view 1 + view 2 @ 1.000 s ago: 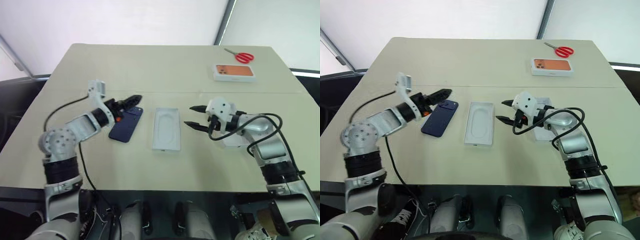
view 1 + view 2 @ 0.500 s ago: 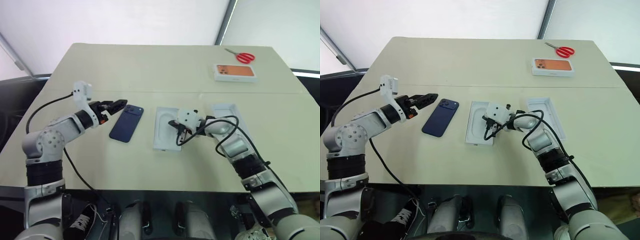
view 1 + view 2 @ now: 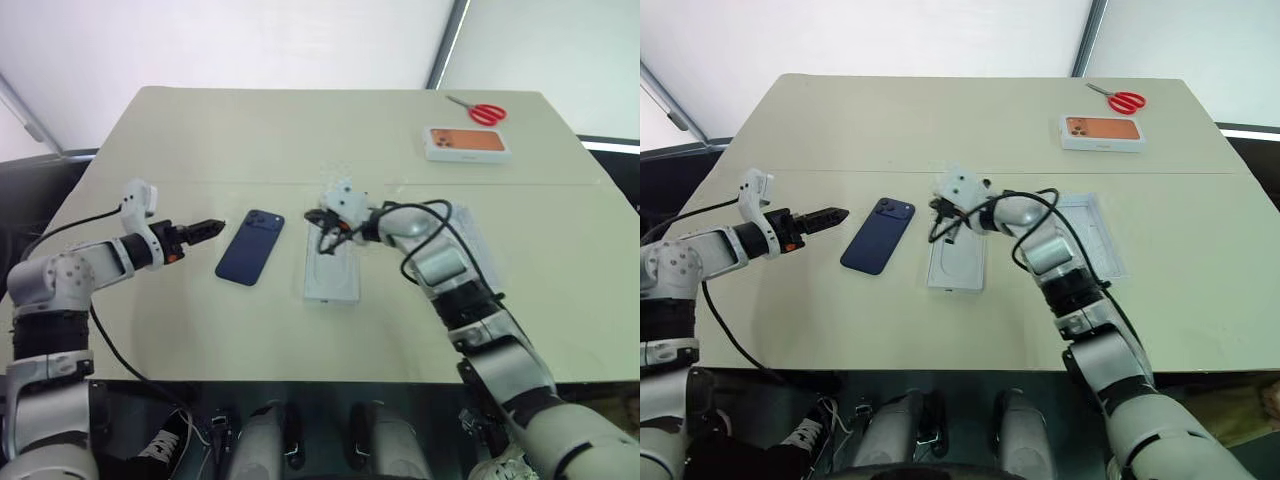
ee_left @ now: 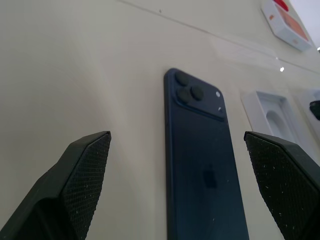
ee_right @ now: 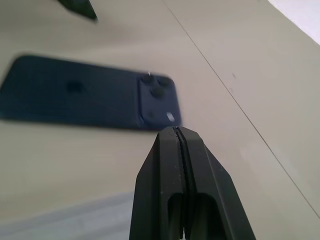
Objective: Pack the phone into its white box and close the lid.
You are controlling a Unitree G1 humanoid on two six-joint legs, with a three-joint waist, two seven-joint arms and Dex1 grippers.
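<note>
since the right hand (image 3: 938, 215) swung left closed over the white box (image 3: 957, 262), left hand (image 3: 836, 213) withdrew wide from the phone (image 3: 878, 235)

One phone (image 3: 250, 247), three white boxes (image 3: 332, 262), one scissors (image 3: 483, 112).

matt navy phone (image 4: 202, 170), textured black fingers (image 4: 85, 165)

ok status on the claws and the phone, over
Left claw open, empty, beside the phone. Right claw shut, empty, over the white box. Phone flat on table, camera side up, unpacked. Nothing blocking.
</note>
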